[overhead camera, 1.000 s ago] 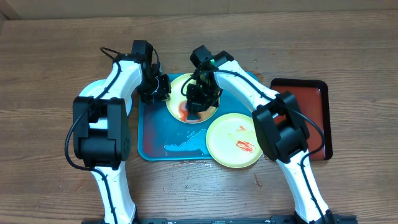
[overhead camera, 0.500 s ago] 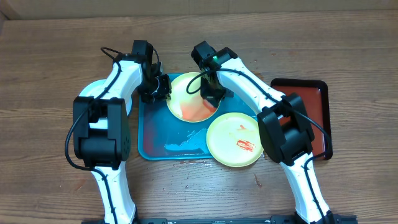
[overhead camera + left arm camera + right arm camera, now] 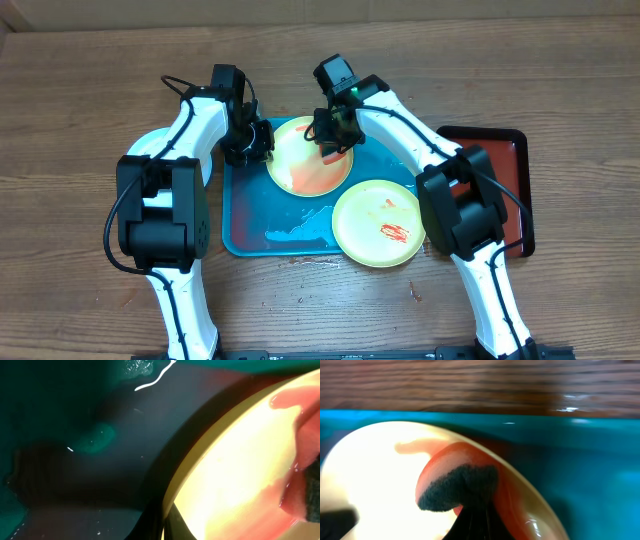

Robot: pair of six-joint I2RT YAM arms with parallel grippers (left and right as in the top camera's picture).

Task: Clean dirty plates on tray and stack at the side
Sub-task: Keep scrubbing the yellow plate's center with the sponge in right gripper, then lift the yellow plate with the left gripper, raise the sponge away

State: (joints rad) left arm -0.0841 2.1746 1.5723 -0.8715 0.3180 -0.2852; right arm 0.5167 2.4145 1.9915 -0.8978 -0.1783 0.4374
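The left end effector pinches the smeared plate at its 9 o'clock rim, inside the tray. The right end effector, closed on a red sponge, should scrub firmly toward 6 o'clock.

The tray was seen in turquoise-blue, crossed near its front edge by pale, foamy streaks. The far plate was shown in cream-yellow with a light green rim, and was washed over in thin orange-red (deepest around the sponge). The sponge was rendered in red with a charcoal-black scouring side. The near plate was coloured pale yellow-green and was marked by a few small red smears. A smaller tray was seen in dark red, edged in black. The surface was patterned with brown wood grain. The left arm and the right arm were finished in white, with black joints and black cables.
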